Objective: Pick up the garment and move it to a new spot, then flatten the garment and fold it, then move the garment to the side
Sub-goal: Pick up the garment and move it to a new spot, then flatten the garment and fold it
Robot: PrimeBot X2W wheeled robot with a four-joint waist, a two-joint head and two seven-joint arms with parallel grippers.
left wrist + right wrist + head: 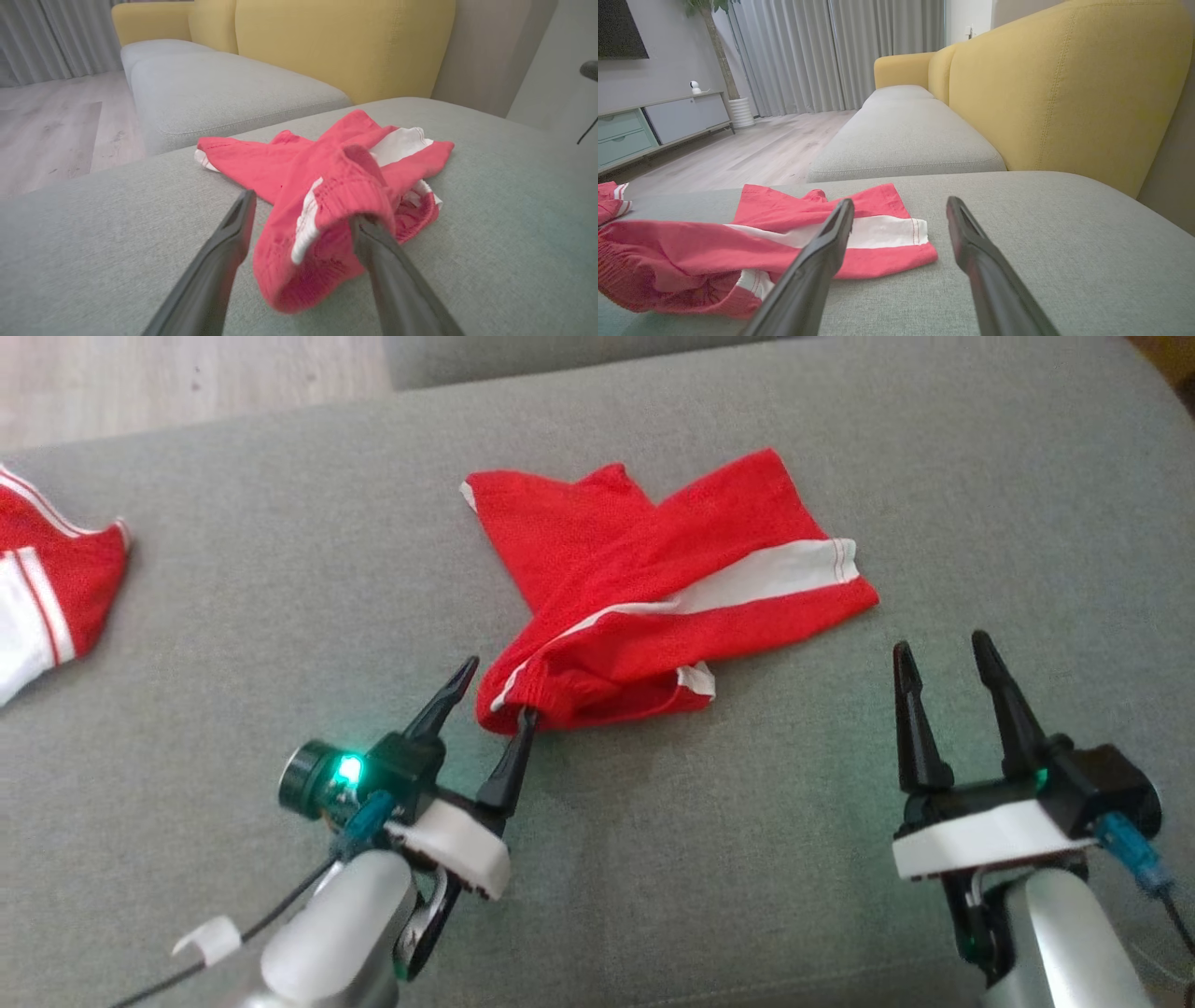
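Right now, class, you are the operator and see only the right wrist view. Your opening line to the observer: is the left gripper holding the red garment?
Observer: No. In the head view the left gripper stands open at the near end of the red garment.
Operator: Is it clear of the cloth?
Observer: Not quite. In the left wrist view the waistband drapes over one finger.
Operator: And my own gripper?
Observer: The head view shows the right gripper open over bare cushion, apart from the garment.
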